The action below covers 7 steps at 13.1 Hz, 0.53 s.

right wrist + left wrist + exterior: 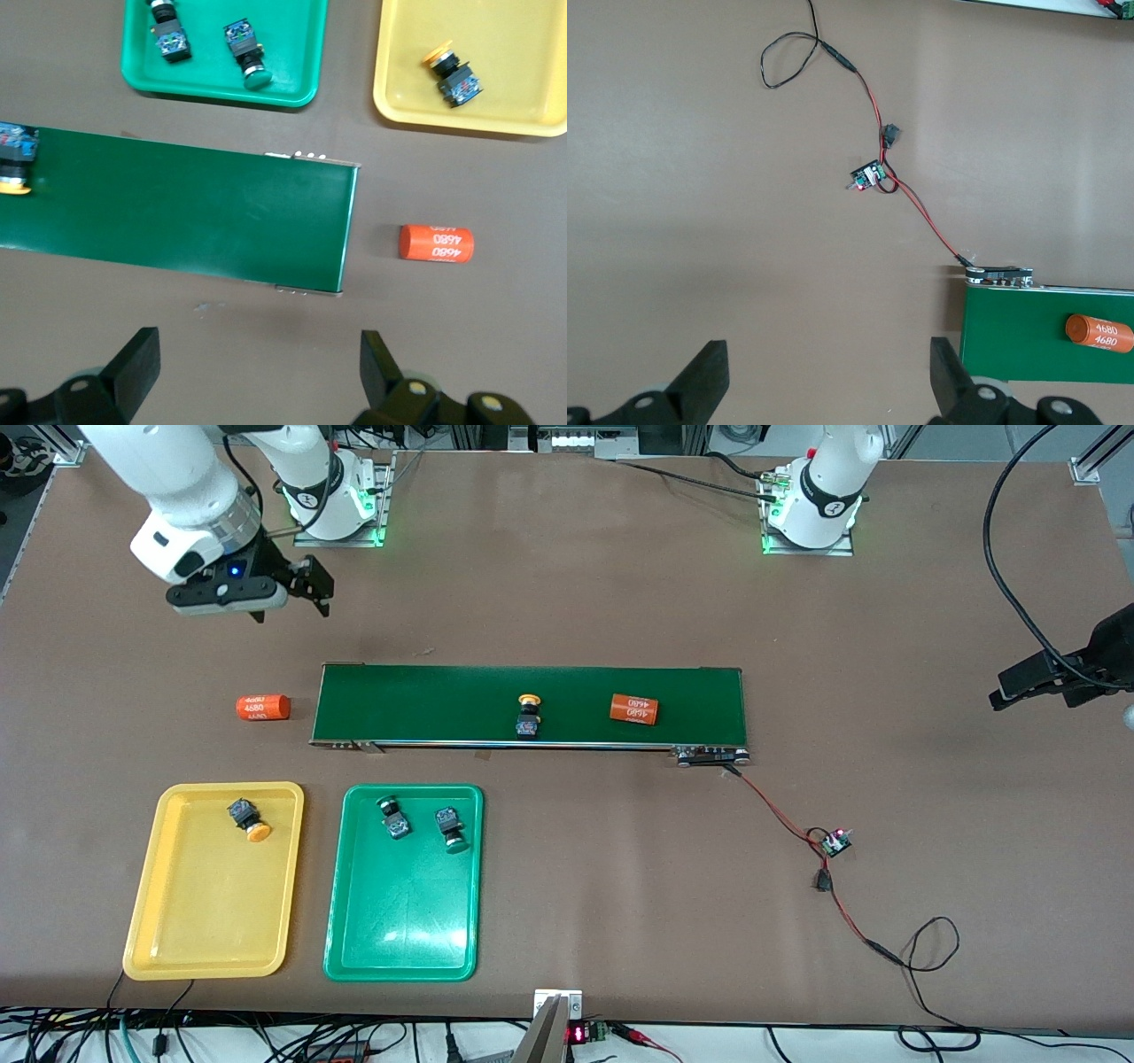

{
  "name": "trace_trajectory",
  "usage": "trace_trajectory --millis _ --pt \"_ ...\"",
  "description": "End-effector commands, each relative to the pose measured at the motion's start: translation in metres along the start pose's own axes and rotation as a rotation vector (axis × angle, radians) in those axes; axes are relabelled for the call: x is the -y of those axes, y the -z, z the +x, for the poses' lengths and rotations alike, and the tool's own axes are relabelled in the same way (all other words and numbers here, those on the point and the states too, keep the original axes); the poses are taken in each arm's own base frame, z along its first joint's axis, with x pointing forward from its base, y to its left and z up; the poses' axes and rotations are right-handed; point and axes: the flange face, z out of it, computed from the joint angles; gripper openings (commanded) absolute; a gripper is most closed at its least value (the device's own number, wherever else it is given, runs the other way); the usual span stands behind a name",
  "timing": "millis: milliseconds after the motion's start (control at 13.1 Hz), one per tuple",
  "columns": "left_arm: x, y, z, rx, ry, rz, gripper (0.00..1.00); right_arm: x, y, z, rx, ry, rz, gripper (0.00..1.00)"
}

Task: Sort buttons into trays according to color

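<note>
hovering right gripper [297, 598] wide open and empty over bare table beside conveyor belt [425, 704]; last yellow button [529, 716] is sitting on the belt below it. left gripper [828, 381] is waiting, open, empty. risking grabbing an orange cylinder [634, 709] by colour mix-up.

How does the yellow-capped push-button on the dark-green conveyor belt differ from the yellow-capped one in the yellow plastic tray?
The yellow-capped button on the dark-green conveyor belt is still unsorted; the yellow-capped button in the yellow tray is already placed. The belt button's cap points toward the robots' bases, while the tray button's cap points toward the front camera. Both share a black-and-blue body, lie on their sides, and neither is gripped.
</note>
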Motion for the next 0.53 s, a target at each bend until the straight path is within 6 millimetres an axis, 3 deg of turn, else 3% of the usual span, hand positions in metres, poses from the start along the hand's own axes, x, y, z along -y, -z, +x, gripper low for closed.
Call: trace_trajectory --millis 0,152,456 --pt "0.001 0.009 0.001 -0.005 -0.013 0.02 1.0 -0.001 -0.005 -0.022 -0.07 -0.02 0.084 1.0" --pt "-0.001 0.013 -0.001 -0.013 -0.014 0.012 1.0 0.012 -0.01 -0.024 -0.101 0.004 0.082 1.0" --pt "-0.008 0.02 -0.011 -0.021 -0.023 -0.006 1.0 0.03 -0.041 -0.026 -0.15 0.031 0.079 1.0"
